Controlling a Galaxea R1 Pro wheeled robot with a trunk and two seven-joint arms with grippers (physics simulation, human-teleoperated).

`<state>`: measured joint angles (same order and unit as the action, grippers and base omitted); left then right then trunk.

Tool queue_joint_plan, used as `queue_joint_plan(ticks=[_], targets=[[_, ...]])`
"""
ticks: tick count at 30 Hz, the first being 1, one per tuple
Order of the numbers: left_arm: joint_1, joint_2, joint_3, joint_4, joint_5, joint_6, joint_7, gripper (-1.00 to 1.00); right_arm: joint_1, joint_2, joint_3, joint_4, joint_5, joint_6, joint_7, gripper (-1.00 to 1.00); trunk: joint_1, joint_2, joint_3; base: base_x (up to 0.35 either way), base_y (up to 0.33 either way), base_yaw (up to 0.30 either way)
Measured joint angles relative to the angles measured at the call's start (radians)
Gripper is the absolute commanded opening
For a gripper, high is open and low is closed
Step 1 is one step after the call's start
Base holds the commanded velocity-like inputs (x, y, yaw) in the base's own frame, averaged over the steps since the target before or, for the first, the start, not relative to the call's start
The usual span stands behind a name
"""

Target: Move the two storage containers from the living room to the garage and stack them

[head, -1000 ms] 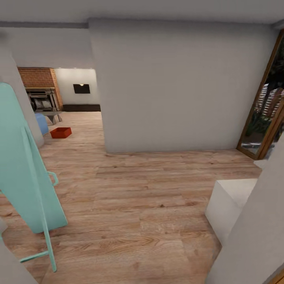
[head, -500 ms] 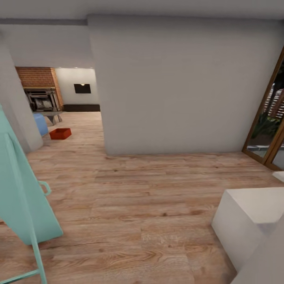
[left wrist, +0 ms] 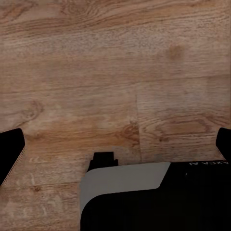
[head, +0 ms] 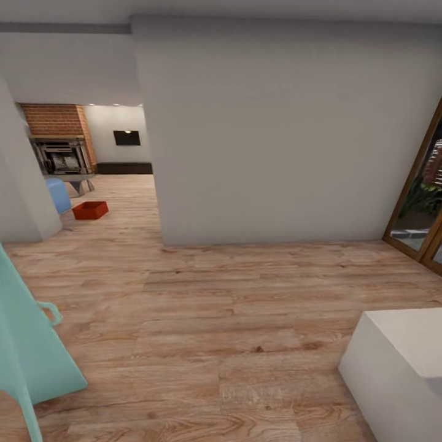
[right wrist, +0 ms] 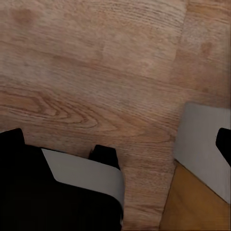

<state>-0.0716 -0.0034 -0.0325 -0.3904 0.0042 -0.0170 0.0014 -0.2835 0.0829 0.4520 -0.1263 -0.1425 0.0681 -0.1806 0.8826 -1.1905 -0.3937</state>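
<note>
Wide light wood floor (head: 202, 319) all around, with one small orange-red storage container (head: 90, 210) far off at the left middle of the frame, past the wall corner. Probably light and stiff; best grabbed by a thin side wall. Left gripper (left wrist: 115, 144) and right gripper (right wrist: 115, 139) pointing down at the planks, jaws spread wide, holding nothing.

A wide stretch of light wood plank floor (head: 202, 319) lies open ahead. A large grey-white wall block (head: 276, 129) stands straight ahead, with an open passage beside it on the left leading to a brick fireplace (head: 58, 141). A mint-green board (head: 27, 344) leans at near left. A white box (head: 399, 362) sits at near right.
</note>
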Motion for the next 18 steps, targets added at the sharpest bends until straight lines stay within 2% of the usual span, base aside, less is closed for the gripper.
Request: queue_joint_plan(ticks=[18], targets=[[0.000, 0.000, 0.001, 0.001, 0.000, 0.000, 0.000, 1.00, 0.000, 0.000, -0.002, 0.024, 0.002, 0.000, 0.000, 1.00, 0.000, 0.000, 0.000, 0.323, 0.000, 0.000]])
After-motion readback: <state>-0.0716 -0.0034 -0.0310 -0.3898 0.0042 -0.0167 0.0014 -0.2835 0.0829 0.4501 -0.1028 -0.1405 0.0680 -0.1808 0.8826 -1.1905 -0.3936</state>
